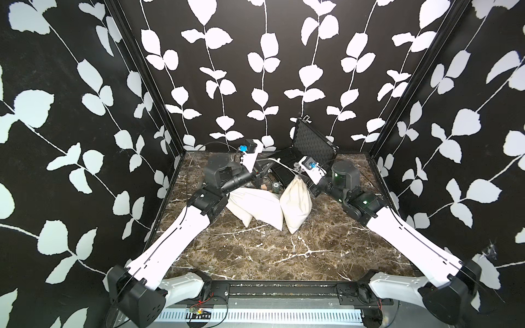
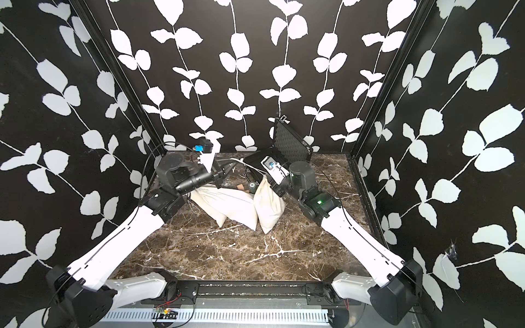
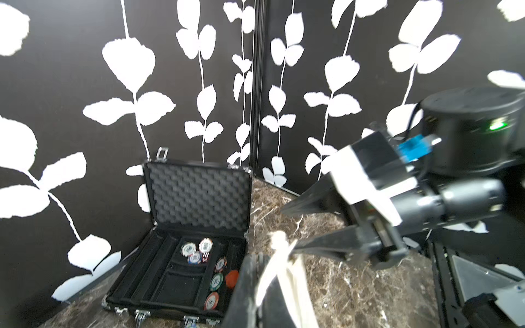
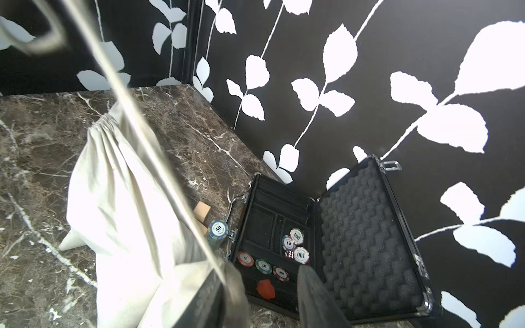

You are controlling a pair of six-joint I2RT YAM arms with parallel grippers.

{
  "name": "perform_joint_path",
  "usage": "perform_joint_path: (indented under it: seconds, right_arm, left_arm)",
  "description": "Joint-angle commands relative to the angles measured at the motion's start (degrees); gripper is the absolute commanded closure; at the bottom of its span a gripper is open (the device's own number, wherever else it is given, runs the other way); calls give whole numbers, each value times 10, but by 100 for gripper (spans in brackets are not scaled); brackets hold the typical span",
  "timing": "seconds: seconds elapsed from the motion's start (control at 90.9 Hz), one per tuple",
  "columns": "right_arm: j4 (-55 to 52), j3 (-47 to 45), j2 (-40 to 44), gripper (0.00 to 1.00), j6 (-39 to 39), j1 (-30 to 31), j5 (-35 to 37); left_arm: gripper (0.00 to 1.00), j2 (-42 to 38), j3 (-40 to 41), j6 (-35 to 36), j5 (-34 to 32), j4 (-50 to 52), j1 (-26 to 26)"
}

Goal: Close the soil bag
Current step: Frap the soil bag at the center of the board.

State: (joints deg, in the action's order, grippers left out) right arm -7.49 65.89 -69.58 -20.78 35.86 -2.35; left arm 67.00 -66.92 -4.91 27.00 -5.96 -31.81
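A: What do the top views give us?

B: In both top views the soil bag [image 1: 295,204] stands on the marble worktop [image 1: 270,255], towards the back, with its gathered neck pointing up. A second cloth bag [image 1: 255,208] lies flat just beside it. The left arm [image 1: 181,230] and right arm [image 1: 397,235] both reach in towards that neck. A white drawstring [image 1: 279,164] runs from the neck towards the left arm's end. A black case [image 1: 315,139] stands open near the back wall.

A: And the left wrist view?

B: The left fingers [image 3: 245,284] are clenched on the drawstring [image 3: 277,255]. The cord comes out between them and is knotted at its end. Opposite, the right fingers [image 3: 326,244] are spread, and the knot is near the tip of one. Whether it touches, I cannot tell. Poker chips [image 3: 196,251] lie in the case.

A: Right wrist?

B: The right fingers [image 4: 315,298] are released and stand well apart. The drawstring runs straight along one of them only. The soil bag [image 4: 113,198] sits beside them on the worktop, its neck puckered. A stack of chips [image 4: 218,230] and a wooden block [image 4: 202,211] rest between the bag and the case.
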Motion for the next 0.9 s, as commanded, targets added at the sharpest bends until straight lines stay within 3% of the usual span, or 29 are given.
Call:
perform_joint_path:
  seconds: [0.0, 0.319, 0.561, 0.77, 0.891]
  right_arm:
    - [50, -6, -5, 55, -14, 3, -3]
    - [98, 23, -44, 54, 37, 8, -143]
    - [104, 25, -45, 54, 37, 36, -89]
    - [88, -8, 19, 48, 20, 40, -49]
    - [71, -10, 26, 44, 16, 43, -70]
  left_arm:
    - [100, -1, 3, -25, -1, -8, -2]
    - [100, -17, 4, -36, -27, 4, -1]
    - [100, -24, -6, -53, -42, 19, -1]
    - [100, -27, -13, -59, -63, 37, -1]
    - [100, -30, -14, -67, -61, 34, -1]
